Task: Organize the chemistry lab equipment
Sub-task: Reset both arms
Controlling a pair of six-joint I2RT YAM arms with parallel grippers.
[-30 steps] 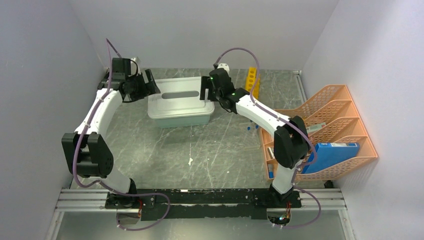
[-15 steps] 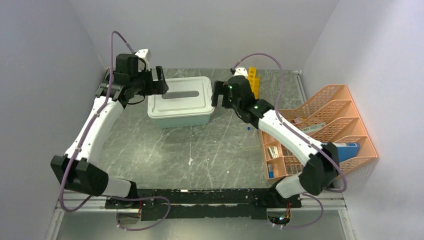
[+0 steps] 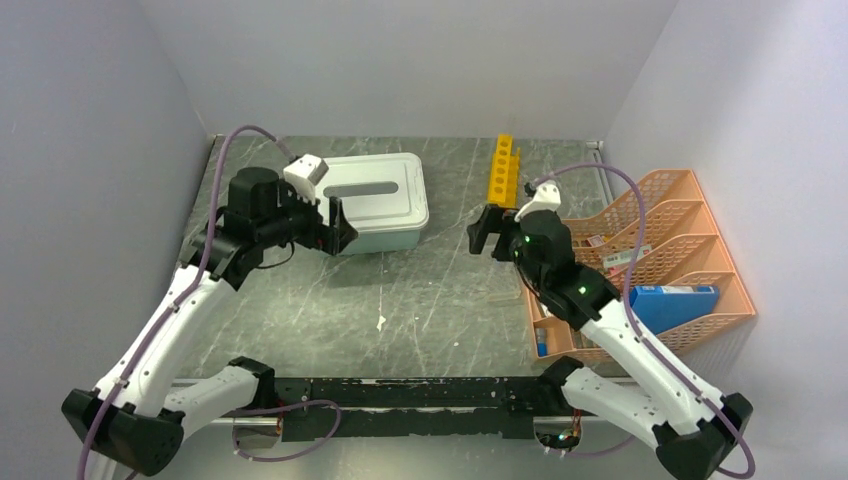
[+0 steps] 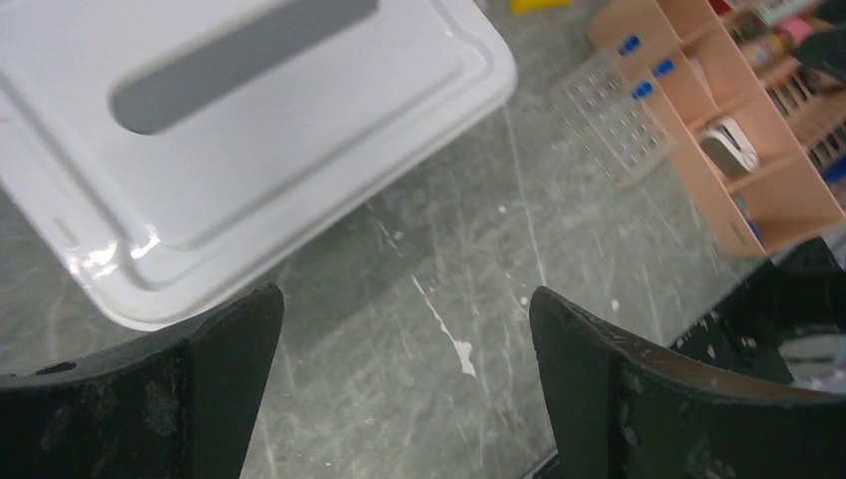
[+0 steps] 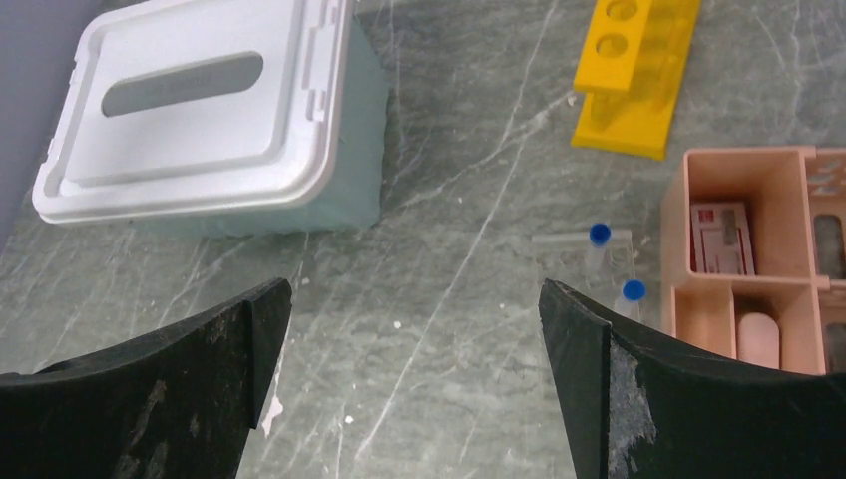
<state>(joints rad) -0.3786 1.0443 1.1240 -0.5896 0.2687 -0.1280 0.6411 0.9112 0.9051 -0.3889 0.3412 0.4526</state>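
Grey veined table under everything. At 3 o'clock in the top view, orange mesh organiser holding a blue box. Partly blocked there by the right arm, and cut down to one corner in both wrist views.

At 11 o'clock, pale tub closed under a whitish lid. Near left corner covered from above by the left claw. Whole lid not seen even from the right wrist.

Left claw spread wide, gripping nothing, over bare table just off the tub's corner. Right claw near 2 o'clock, likewise spread wide and empty. Hard to judge from above, plain from its own camera.

Yellow rack at 1 o'clock on the table, well apart from the tub. Far end cropped in the right wrist view, a mere sliver in the left.

Small blue-capped tubes just beside the organiser's corner, at 5 o'clock from the rack. Hidden from above behind the right arm, blurred from the left wrist. Possibly in a clear holder, but too faint to tell.
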